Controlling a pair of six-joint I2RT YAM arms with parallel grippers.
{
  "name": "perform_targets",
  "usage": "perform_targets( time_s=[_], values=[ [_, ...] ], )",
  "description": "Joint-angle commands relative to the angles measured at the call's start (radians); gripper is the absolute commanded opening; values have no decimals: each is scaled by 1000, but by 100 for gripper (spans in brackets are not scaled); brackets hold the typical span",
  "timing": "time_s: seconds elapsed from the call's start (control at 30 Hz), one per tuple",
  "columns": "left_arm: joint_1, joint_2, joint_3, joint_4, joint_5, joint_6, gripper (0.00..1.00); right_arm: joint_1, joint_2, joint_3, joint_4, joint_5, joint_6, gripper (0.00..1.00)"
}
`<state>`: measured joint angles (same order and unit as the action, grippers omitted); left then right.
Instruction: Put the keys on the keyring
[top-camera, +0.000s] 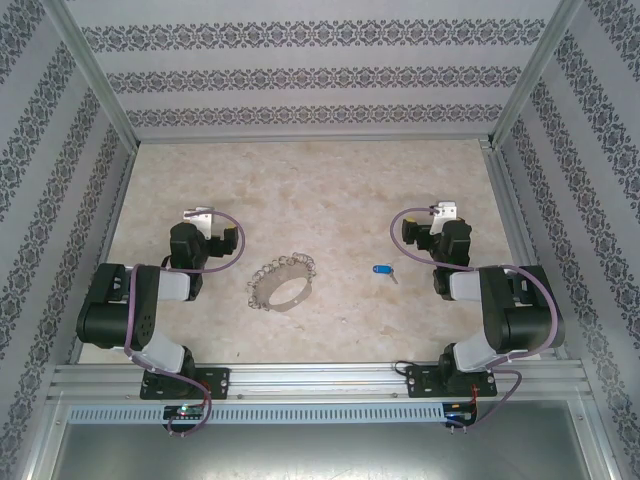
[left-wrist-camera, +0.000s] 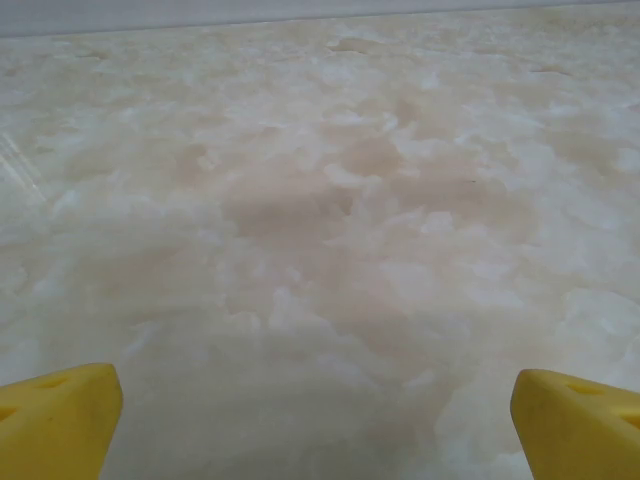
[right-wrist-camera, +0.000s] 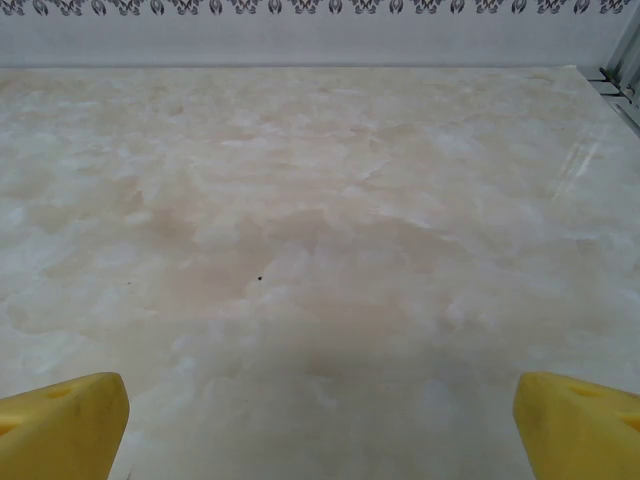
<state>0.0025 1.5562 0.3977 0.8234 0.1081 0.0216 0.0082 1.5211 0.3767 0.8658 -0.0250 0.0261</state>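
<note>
The keyring (top-camera: 280, 282), a silvery loop fringed with small metal pieces, lies on the marbled tabletop between the two arms, nearer the left one. A tiny blue-headed key (top-camera: 383, 270) lies to its right, close to the right arm. My left gripper (top-camera: 199, 216) sits folded back, up and to the left of the loop. My right gripper (top-camera: 445, 212) is folded back up and to the right of the key. In the left wrist view my left gripper (left-wrist-camera: 318, 425) is open, with yellow fingertips (left-wrist-camera: 60, 420) wide apart over bare table. In the right wrist view my right gripper (right-wrist-camera: 320, 425) is open too.
Patterned walls with metal posts (top-camera: 95, 75) close in the beige table (top-camera: 320, 190) on three sides. A metal rail (top-camera: 320, 380) with the arm bases runs along the near edge. Open tabletop stretches toward the back wall.
</note>
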Motion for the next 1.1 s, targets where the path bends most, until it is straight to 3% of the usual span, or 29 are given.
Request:
perform_targets(
  time_s=[0.0,0.9,1.07],
  values=[
    [14,5,18,5,-9,-13,100,-8,-7,8,36,-18,-2,98],
    [14,0,27,-12,-25,-17,100,-25,-13,3,48,-34,17,98],
    [7,-106,116,-253,-26,-11,98,-25,-156,18,-99,-5,29,98]
  ],
)
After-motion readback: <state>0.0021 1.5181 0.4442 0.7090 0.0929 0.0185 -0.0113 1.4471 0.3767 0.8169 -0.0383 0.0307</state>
